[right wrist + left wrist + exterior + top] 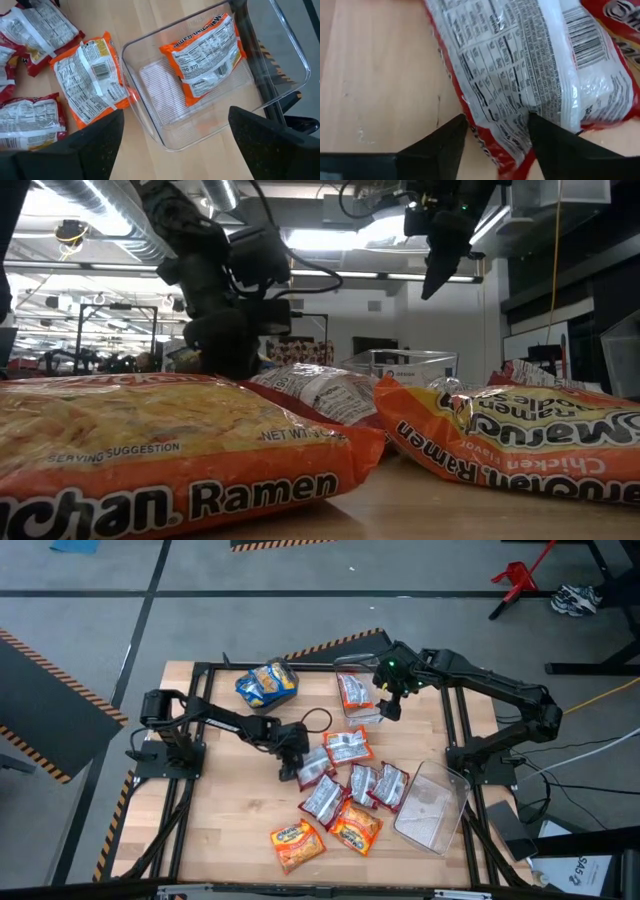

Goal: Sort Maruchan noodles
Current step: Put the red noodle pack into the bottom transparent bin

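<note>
Noodle packets lie loose on the middle of the wooden table: red-and-white ones (345,747) and orange ones (297,843). My left gripper (297,765) is low over a red-and-white packet (520,65), which lies flat with its printed back up. My right gripper (175,145) hangs open in the air (435,275) above a clear bin (135,85). One orange packet (205,57) lies flat in that bin. Blue-and-yellow packets (268,683) sit near the far edge. My left gripper has the red-and-white packet by its end nearest the arm (495,125), between the two fingers. One finger (455,135) is at the packet's red side edge, and the other (545,140) is on its white back. The fingers slant down from above. The packet rests on the table.
A second clear bin (432,805) stands at the table's right side with nothing in it that I can see. Orange packets (150,450) (520,435) fill the foreground near the near edge. A black frame (460,710) runs around the table.
</note>
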`<act>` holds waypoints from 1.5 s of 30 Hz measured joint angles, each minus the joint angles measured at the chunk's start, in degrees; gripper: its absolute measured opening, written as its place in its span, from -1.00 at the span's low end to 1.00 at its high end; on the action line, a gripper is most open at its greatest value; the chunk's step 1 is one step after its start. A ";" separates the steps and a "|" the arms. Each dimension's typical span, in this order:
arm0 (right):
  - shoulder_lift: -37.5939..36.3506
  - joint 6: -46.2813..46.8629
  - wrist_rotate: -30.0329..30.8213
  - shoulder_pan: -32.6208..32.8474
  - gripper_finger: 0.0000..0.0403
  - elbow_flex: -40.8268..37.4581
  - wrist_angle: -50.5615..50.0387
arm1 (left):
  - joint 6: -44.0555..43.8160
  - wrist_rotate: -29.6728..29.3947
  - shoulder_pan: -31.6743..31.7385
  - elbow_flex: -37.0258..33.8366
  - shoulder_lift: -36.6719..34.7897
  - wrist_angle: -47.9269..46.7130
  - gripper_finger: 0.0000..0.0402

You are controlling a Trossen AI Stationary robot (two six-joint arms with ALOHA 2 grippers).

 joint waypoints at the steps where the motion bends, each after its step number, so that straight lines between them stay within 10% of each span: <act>1: 0.00 0.09 0.11 0.00 0.72 0.00 0.00 | -0.61 -0.08 0.02 0.21 0.05 -0.25 -0.05; 10: 0.00 0.80 0.39 0.00 0.72 0.00 -0.11 | -5.89 -1.27 0.05 0.37 0.17 -0.04 -0.91; 30: -11.41 3.48 -2.84 0.04 0.72 0.02 0.58 | -11.84 -8.06 -0.69 18.51 -5.76 -14.24 -0.97; 45: -25.42 21.54 -6.12 0.15 0.72 0.02 0.33 | -7.89 -12.26 -2.51 31.19 -5.73 -6.97 -0.97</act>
